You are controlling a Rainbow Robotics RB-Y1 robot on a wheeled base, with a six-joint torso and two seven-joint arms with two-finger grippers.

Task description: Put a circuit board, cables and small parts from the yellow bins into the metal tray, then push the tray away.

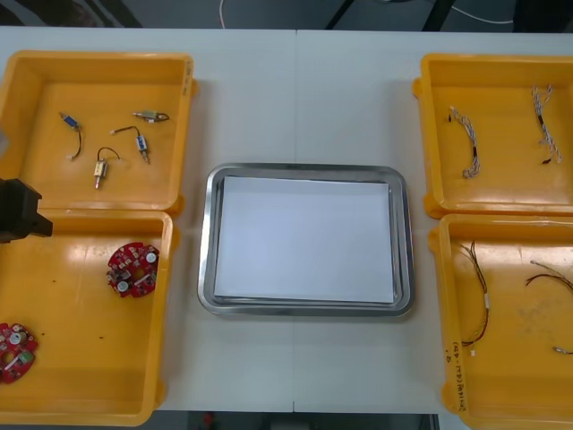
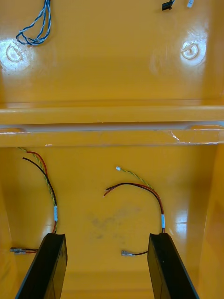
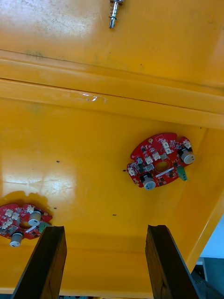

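Two round red circuit boards (image 1: 132, 269) (image 1: 16, 351) lie in the near left yellow bin (image 1: 81, 394). In the left wrist view my left gripper (image 3: 105, 233) hovers open above that bin's floor. One board (image 3: 159, 161) lies beyond its fingers and the other (image 3: 23, 223) sits beside one fingertip. The left arm (image 1: 16, 210) shows black at the table's left edge. My right gripper (image 2: 106, 239) hangs open over the near right bin, where a red and yellow cable (image 2: 140, 187) lies just ahead, between its fingers. The metal tray (image 1: 208, 242), white inside, holds nothing.
The far left bin (image 1: 183, 98) holds several small metal parts (image 1: 103, 166). Twisted blue and white cables (image 1: 468, 143) lie in the far right bin (image 1: 428, 116). Red and yellow cables (image 1: 474, 296) lie in the near right bin (image 1: 443, 313). Bare table surrounds the tray.
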